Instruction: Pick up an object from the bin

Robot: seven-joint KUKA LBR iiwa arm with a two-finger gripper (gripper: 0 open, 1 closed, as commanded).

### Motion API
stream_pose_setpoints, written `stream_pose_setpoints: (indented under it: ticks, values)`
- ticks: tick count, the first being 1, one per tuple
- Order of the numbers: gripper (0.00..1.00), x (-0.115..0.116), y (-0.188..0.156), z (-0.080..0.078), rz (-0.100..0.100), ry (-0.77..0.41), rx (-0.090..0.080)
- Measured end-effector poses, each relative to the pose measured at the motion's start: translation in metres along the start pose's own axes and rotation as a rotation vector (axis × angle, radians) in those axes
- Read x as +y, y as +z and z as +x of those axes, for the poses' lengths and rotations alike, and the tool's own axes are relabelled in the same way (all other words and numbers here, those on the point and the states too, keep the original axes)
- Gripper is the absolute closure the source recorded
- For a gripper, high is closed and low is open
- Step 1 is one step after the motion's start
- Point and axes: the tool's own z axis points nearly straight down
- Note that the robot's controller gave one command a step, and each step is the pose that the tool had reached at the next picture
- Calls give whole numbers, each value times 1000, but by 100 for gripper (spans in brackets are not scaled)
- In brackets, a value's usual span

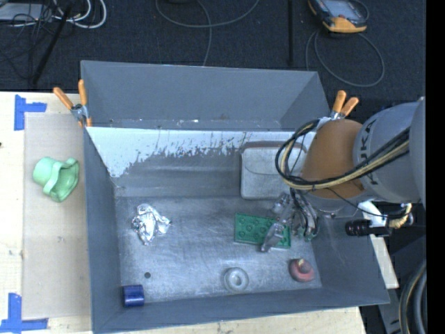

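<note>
My gripper [284, 227] hangs low in the right part of the bin, over the right end of a flat green studded plate [252, 228] that lies on the bin floor. The gripper's dark tip hides part of that plate's right edge. A small reddish-pink round thing [301, 271] lies just below and right of the gripper, near the front wall. Left of that, a grey metal ring [236, 278] lies flat on the floor.
A grey rectangular block [265, 172] rests against the back slope, just above the gripper. Crumpled silver foil [150, 224] lies at the left, and a small blue block [133, 296] sits in the front left corner. The arm with its brown cover and cables looms over the right wall.
</note>
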Motion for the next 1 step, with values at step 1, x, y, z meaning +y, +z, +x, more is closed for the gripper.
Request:
stream_pose_setpoints:
  ticks: [1]
  values:
    - [100,0,-66,-2,-1,-6,-1]
